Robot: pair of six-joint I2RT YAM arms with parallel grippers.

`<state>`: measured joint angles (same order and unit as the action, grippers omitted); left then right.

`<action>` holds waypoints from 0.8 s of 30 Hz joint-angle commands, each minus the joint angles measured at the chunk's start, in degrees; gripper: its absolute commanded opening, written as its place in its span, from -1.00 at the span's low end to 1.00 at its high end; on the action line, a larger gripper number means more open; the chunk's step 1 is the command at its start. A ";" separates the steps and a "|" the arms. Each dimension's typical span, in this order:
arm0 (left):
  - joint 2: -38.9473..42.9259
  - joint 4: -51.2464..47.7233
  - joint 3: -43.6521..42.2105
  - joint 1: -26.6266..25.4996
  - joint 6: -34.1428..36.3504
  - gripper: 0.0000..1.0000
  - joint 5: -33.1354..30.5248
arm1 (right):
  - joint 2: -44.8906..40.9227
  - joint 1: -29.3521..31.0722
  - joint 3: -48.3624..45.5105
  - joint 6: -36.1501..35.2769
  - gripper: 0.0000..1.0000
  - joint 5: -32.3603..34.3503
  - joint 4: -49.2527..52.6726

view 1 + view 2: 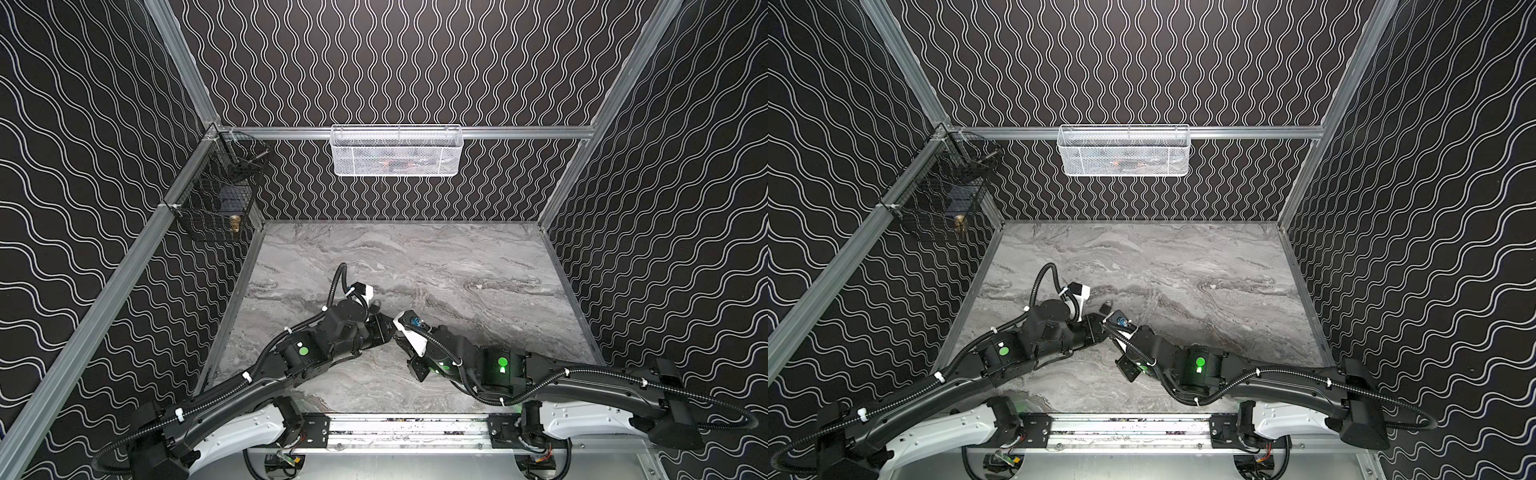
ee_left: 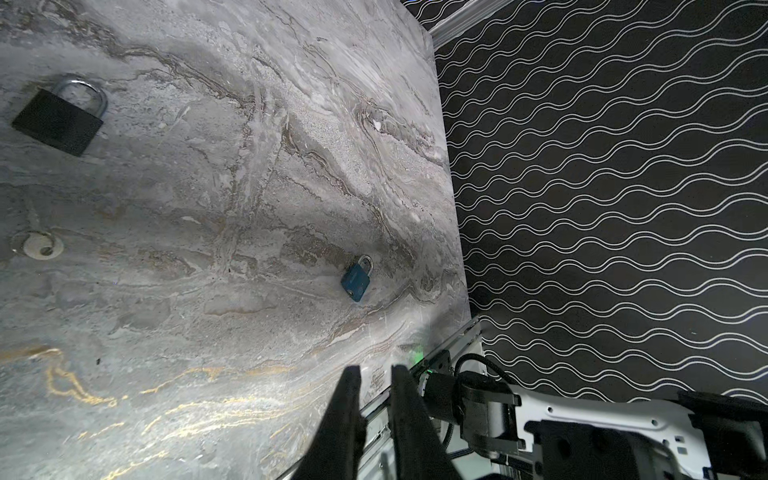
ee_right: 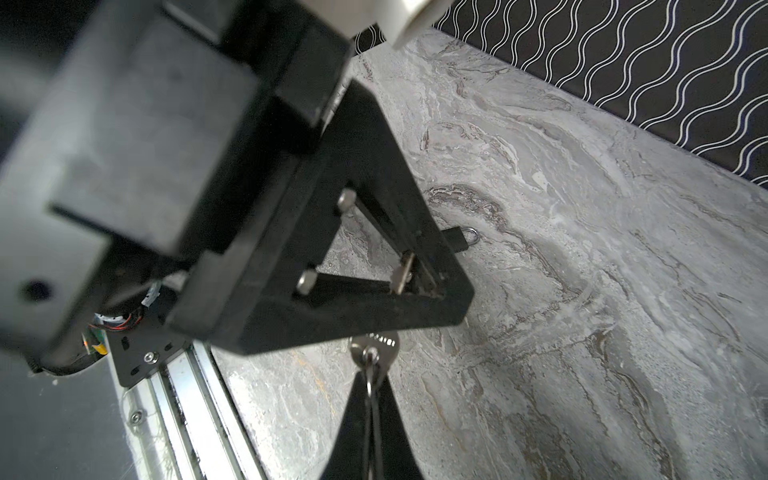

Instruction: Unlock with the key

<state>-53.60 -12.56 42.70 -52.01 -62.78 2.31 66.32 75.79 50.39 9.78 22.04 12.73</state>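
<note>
- You are pinching the key (image 3: 374, 347) by its head in the right tool (image 3: 371, 376), its blade pointing straight ahead.
- The left tool (image 2: 374, 370) is standing narrow just ahead of it; you cannot tell whether it is touching the blade.
- The black padlock (image 3: 457, 240) is lying on the surface (image 3: 582, 291) beyond, the blue padlock (image 2: 356, 279) apart from it.

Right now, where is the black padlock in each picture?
Both top views: black padlock on the grey marble tabletop, near its middle.
Left wrist: lying flat, apart from a blue padlock.
Right wrist: peeking out behind the left gripper.
Shared landmark: that marble tabletop.
</note>
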 commanded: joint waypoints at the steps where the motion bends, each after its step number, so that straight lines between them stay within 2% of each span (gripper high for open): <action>1: 0.90 0.87 -0.02 0.59 -0.26 -0.74 0.27 | 0.77 0.10 0.77 -0.73 -1.00 1.01 -1.31; 5: 1.15 1.50 -0.84 1.20 -0.59 -0.99 0.95 | 1.98 0.06 1.67 -1.34 -1.00 0.83 -1.12; 13: 1.36 0.43 -0.42 1.55 0.59 -1.00 0.36 | 1.36 0.12 2.87 -1.47 -1.00 1.63 0.34; 14: 1.49 0.43 -0.42 1.60 0.81 -1.00 0.25 | 1.06 0.06 2.87 -1.44 -0.89 1.92 0.45; 15: 1.64 0.56 -0.34 1.70 1.22 -1.00 0.16 | 0.86 0.15 2.87 -1.24 -0.66 2.21 0.58; 16: 1.70 0.84 -0.33 1.69 1.58 -1.00 -0.11 | 0.63 0.12 2.87 -0.88 -0.25 2.39 0.84; 17: 1.75 1.24 -0.26 1.82 2.31 -1.00 -0.46 | 0.25 0.04 2.91 -0.42 -0.10 2.31 1.04; 20: 2.01 2.85 0.19 2.39 7.11 -1.00 -1.97 | -1.26 -0.26 3.31 1.73 -0.03 0.48 2.73; 24: 2.22 4.07 1.40 3.47 14.35 -1.00 -2.28 | -4.47 -3.58 3.53 6.66 0.11 -8.55 4.57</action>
<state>-51.77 -11.77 43.31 -49.06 -55.96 0.93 63.42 74.13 53.17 11.77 19.92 15.75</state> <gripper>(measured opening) 0.056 0.554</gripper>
